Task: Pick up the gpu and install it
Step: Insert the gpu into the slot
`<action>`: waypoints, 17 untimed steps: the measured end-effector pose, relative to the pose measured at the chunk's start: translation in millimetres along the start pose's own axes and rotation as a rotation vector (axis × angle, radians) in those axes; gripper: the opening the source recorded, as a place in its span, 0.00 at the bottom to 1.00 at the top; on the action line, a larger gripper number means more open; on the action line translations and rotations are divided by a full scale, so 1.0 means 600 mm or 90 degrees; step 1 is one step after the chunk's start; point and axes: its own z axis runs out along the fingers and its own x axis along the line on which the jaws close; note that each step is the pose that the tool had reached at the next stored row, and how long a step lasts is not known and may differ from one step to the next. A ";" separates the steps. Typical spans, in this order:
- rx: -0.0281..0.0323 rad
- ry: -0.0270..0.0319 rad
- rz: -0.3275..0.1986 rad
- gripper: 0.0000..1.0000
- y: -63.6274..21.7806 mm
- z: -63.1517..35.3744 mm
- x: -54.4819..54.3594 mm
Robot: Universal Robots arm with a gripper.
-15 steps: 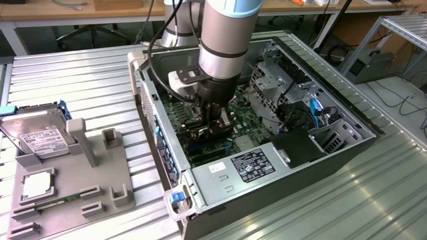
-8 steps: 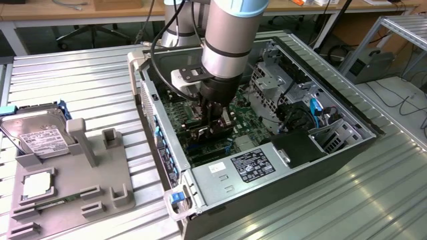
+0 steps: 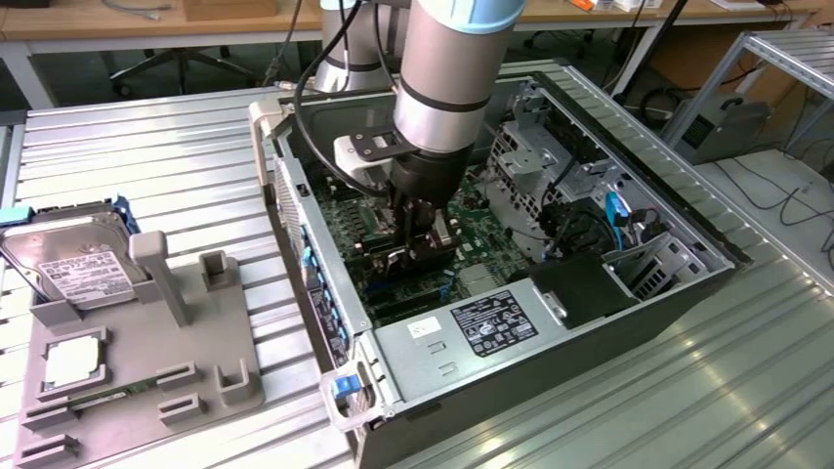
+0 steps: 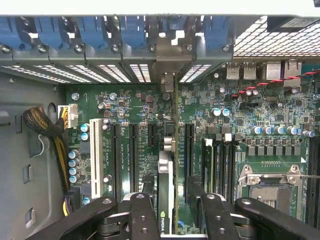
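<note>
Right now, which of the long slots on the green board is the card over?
The card stands edge-on in the claw over the gap between the two middle black slots, not the white slot at the far side.

Ribbed silver sheet-metal counter (image 3: 156,147) looked brushed, semi-glossy. Open grey steel computer case (image 3: 548,342) was bare, dull metal. Green motherboard circuit board (image 4: 135,107) appeared glossy, lacquered. Black plastic end effector (image 4: 172,215) was matt, with shiny screw heads. Grey plastic parts tray (image 3: 209,342) was matt, smooth.
</note>
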 end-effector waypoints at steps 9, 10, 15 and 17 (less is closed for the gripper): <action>0.0000 0.0000 0.000 0.26 0.000 0.000 0.000; 0.0000 0.0000 0.000 0.26 0.000 0.000 0.000; 0.0018 0.0000 0.000 0.26 0.003 0.000 0.000; 0.0018 -0.0001 0.000 0.26 0.004 0.000 0.000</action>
